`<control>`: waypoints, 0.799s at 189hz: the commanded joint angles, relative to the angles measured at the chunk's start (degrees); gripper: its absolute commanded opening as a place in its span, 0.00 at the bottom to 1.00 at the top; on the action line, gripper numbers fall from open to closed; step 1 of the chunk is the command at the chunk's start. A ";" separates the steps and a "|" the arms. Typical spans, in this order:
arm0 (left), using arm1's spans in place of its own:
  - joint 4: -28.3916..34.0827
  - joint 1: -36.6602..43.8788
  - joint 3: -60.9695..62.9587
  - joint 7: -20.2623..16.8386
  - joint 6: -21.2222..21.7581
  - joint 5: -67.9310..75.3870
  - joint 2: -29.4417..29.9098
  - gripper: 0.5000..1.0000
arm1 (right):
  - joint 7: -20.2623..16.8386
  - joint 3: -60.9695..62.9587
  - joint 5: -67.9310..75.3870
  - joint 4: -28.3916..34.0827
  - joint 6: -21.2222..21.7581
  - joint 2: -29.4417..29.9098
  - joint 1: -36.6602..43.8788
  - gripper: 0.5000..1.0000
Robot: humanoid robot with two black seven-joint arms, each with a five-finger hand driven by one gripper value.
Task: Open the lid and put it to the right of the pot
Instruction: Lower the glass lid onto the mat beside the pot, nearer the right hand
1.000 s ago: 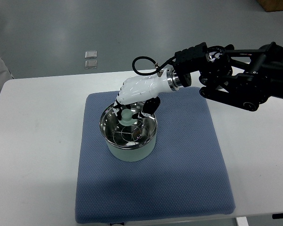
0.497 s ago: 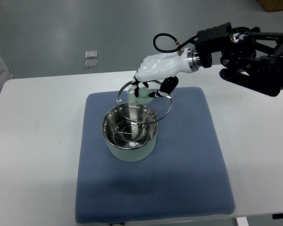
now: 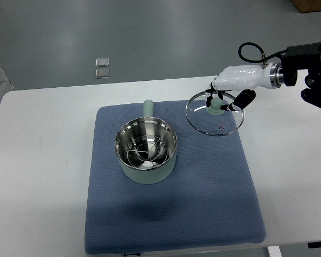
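The lid (image 3: 215, 113), a clear glass disc with a metal rim and a pale green knob, hangs tilted in the air over the far right corner of the blue mat (image 3: 174, 179), off to the right of the pot (image 3: 146, 151) and apart from it. The right hand (image 3: 231, 90), white with dark finger joints, reaches in from the picture's right edge with its fingers closed around the knob. The pot, pale green outside with a shiny steel interior and a wire rack inside, sits uncovered near the middle of the mat, its handle pointing away from the robot. The mat lies on the white tabletop (image 3: 37, 160).
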 commanded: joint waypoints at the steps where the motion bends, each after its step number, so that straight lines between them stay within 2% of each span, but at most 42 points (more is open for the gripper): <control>1: 0.00 -0.03 0.00 0.01 0.00 0.00 0.00 1.00 | 0.13 -0.08 0.01 -0.03 -0.91 0.02 -2.09 0.00; 71: 0.00 -0.03 0.00 0.01 0.00 0.00 0.00 1.00 | 0.93 -0.16 -0.17 0.32 -1.18 1.96 -5.78 0.00; 100: 0.00 -0.03 0.00 0.01 0.00 0.00 0.00 1.00 | 0.84 -0.25 -0.17 0.32 -3.99 3.80 -8.16 0.00; 151: 0.00 -0.03 0.00 0.01 0.00 0.00 0.00 1.00 | 0.75 -0.25 -0.26 -0.03 -6.10 4.68 -9.83 0.00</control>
